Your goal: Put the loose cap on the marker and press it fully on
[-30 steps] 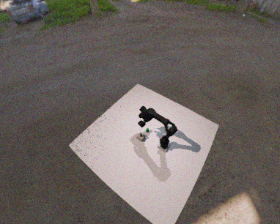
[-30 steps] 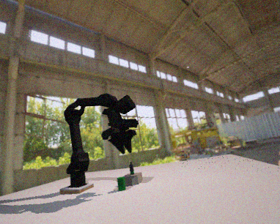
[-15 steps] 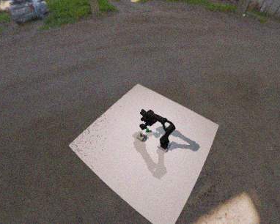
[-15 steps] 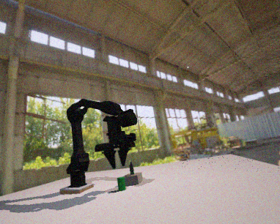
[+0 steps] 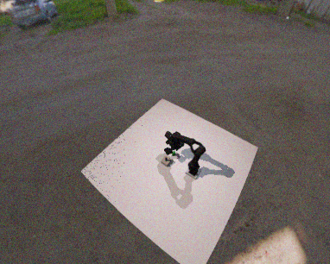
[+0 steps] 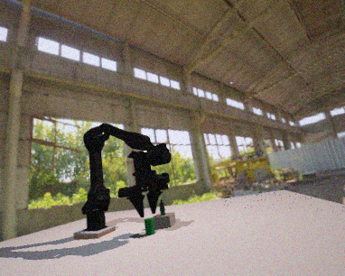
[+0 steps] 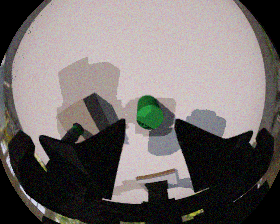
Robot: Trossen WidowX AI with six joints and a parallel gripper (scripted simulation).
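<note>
The green cap stands upright and loose on the table. My gripper is open and points down, with its fingertips just above the cap. In the wrist view the cap shows in the gap between the two fingertips, with nothing gripped. The holder block stands close beside the cap, left of it in the wrist view. The dark marker stands upright in it, bare-tipped; the left finger partly hides it in the wrist view.
The arm's base plate rests on the table, on the opposite side of the cap from the block in the exterior view. Shadows of the arm fall across the table. The marker and block stand near the gripper's left finger in the wrist view.
</note>
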